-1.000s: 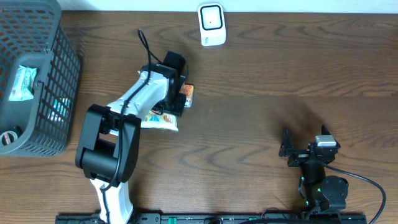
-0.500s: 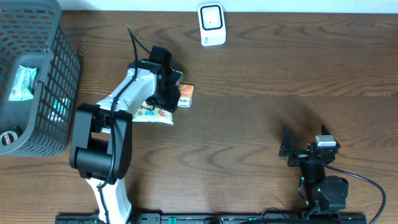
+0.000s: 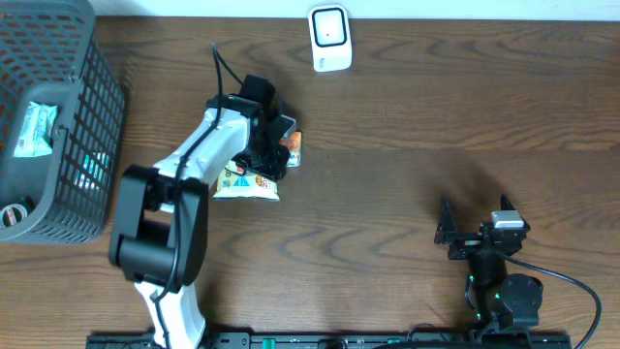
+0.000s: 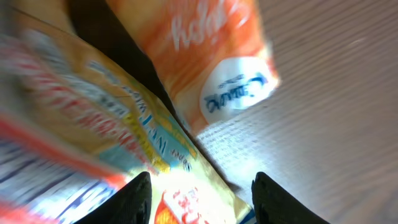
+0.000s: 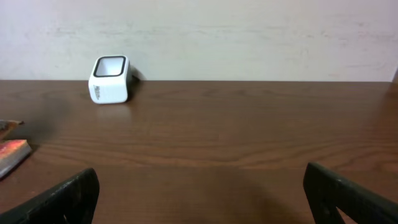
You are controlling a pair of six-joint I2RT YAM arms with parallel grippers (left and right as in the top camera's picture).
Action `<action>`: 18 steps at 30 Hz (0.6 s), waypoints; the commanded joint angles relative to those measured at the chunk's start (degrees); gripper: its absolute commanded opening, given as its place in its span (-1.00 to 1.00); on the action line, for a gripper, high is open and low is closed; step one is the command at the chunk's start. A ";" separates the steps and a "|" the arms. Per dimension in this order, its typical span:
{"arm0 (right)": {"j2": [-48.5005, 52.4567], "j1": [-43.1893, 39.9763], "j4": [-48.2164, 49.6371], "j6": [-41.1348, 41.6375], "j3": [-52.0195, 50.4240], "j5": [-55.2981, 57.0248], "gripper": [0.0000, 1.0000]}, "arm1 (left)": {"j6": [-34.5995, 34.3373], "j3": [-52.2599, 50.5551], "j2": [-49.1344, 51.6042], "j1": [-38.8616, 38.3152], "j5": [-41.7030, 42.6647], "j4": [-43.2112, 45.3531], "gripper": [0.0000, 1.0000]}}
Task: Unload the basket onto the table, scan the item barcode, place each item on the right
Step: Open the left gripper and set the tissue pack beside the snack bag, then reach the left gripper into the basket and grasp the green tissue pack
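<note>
Overhead shows left gripper (image 3: 263, 145) clamping the snack packet (image 3: 247, 184), long axis roughly up-down.

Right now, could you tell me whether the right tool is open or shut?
Open: on the right tool, the fingers stand wide apart, holding nothing.

Dark wood-grain table (image 3: 436, 116) against a plain pale wall (image 5: 249, 31)

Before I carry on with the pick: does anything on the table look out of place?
The orange packet lies close beside the yellow snack bag, both at the left end effector, so a grasp could catch both. The barcode scanner stands square; nothing looks spilled or damaged.
</note>
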 commanded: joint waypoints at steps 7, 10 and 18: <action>-0.37 0.17 -0.26 0.63 -0.09 -0.33 0.98 | -11.47 1.62 -20.20 5.16 -1.60 9.35 0.16; -0.35 0.17 -0.26 0.63 -0.07 -0.33 0.99 | -22.60 2.10 -26.58 10.01 -2.71 16.39 0.18; -0.35 0.17 -0.26 0.63 -0.07 -0.33 0.99 | -29.59 2.19 -39.56 28.30 -2.60 34.10 0.30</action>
